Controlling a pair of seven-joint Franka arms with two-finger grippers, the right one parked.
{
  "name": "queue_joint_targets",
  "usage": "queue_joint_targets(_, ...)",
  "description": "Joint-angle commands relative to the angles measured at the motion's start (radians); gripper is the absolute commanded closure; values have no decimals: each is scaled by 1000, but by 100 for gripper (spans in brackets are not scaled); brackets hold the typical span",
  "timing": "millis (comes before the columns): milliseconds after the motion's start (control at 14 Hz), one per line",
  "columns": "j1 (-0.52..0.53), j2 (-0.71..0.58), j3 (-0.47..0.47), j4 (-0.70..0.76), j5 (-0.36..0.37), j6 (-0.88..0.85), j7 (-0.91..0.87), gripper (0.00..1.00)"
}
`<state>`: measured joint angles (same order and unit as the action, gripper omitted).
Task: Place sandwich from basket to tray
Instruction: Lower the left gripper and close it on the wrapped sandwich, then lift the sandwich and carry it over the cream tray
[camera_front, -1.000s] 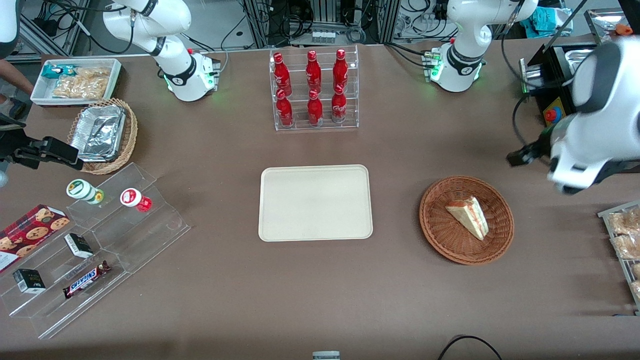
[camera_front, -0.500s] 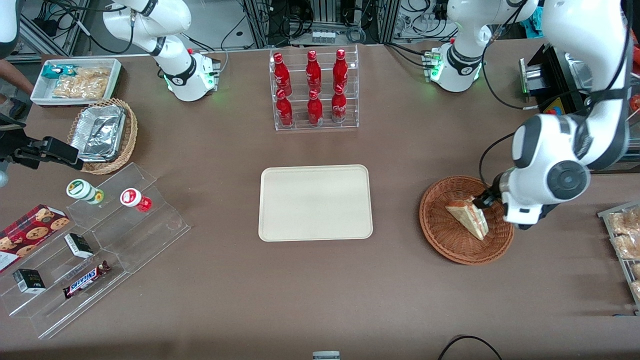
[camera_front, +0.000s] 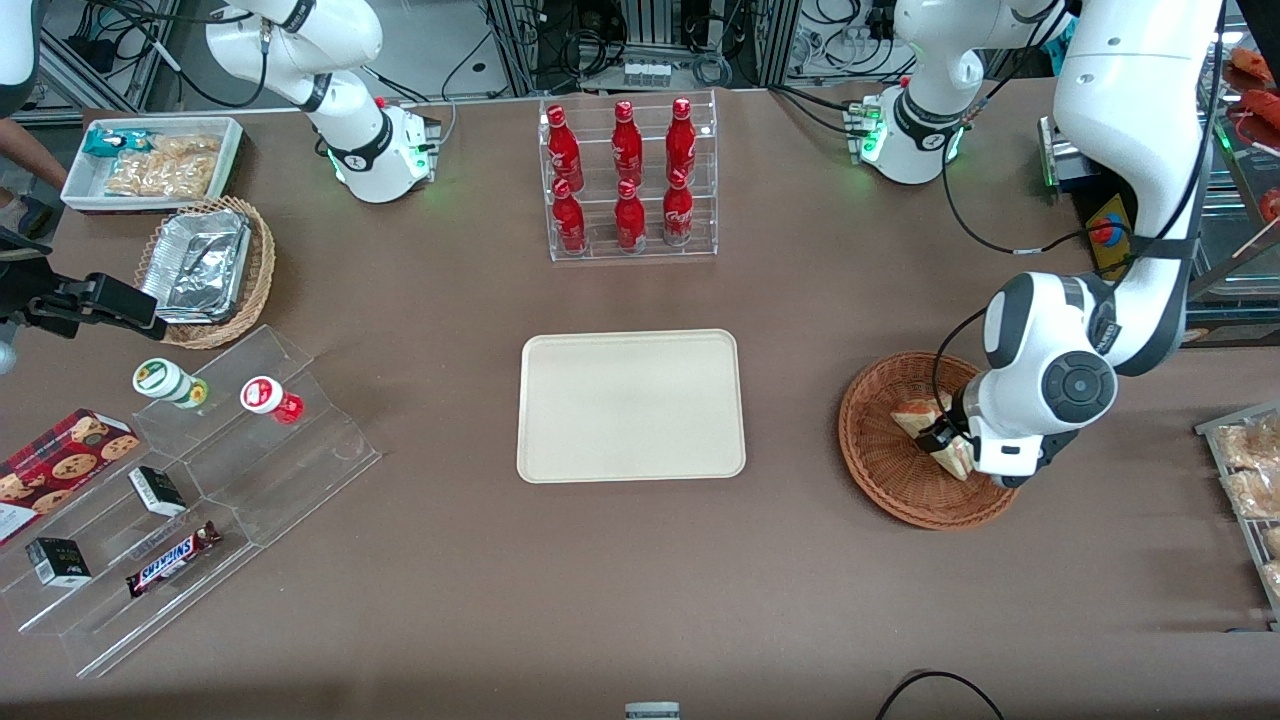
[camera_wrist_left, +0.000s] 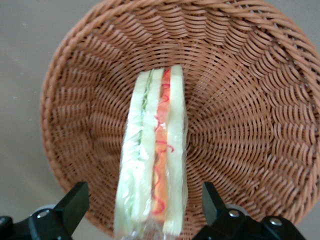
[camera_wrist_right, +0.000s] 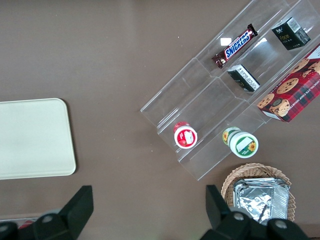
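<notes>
The sandwich (camera_front: 918, 417), a pale wedge with orange and green filling (camera_wrist_left: 152, 160), lies in the reddish-brown wicker basket (camera_front: 880, 465) toward the working arm's end of the table. My left gripper (camera_front: 943, 437) is low over the basket with the sandwich below its open fingers (camera_wrist_left: 75, 205), not touching it. In the front view my wrist hides part of the sandwich. The basket (camera_wrist_left: 250, 100) fills the left wrist view. The cream tray (camera_front: 631, 405) lies at the table's middle, bare; it also shows in the right wrist view (camera_wrist_right: 32, 137).
A clear rack of red bottles (camera_front: 627, 180) stands farther from the camera than the tray. A tan basket with foil containers (camera_front: 205, 268), a white snack bin (camera_front: 150, 160) and a clear stepped shelf of snacks (camera_front: 190, 480) lie toward the parked arm's end. A rack of baked goods (camera_front: 1250, 490) is at the working arm's end.
My left arm swung in from the table's end and came down over the basket. The gripper is now above the sandwich, which has not moved.
</notes>
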<state>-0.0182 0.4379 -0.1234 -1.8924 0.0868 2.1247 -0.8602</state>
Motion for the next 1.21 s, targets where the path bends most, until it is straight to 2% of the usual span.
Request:
queue_joint_targets(0,0,10,2,-57,7,75,-19,0)
queue_joint_targets(71,1,15,2,-74,5,96,-19,0)
queue_joint_targets(143,1,16,2,-85,5,115,-19,10)
queue_joint_targets(214,4,16,4,-86,5,113,-20,30)
queue_joint_targets(286,4,15,4,-85,5,109,-26,46)
queue_joint_targets(357,4,10,4,-79,5,104,-40,61)
queue_joint_targets(429,3,4,4,-73,5,103,-49,69)
queue_joint_targets(500,-2,-5,2,-53,5,83,-54,72)
queue_joint_targets(714,-64,-34,-13,54,-1,-92,-60,72)
queue_joint_targets(857,-170,-30,-15,154,-2,-198,-139,72)
queue_joint_targets(1143,-409,71,-16,321,-30,-215,-347,71)
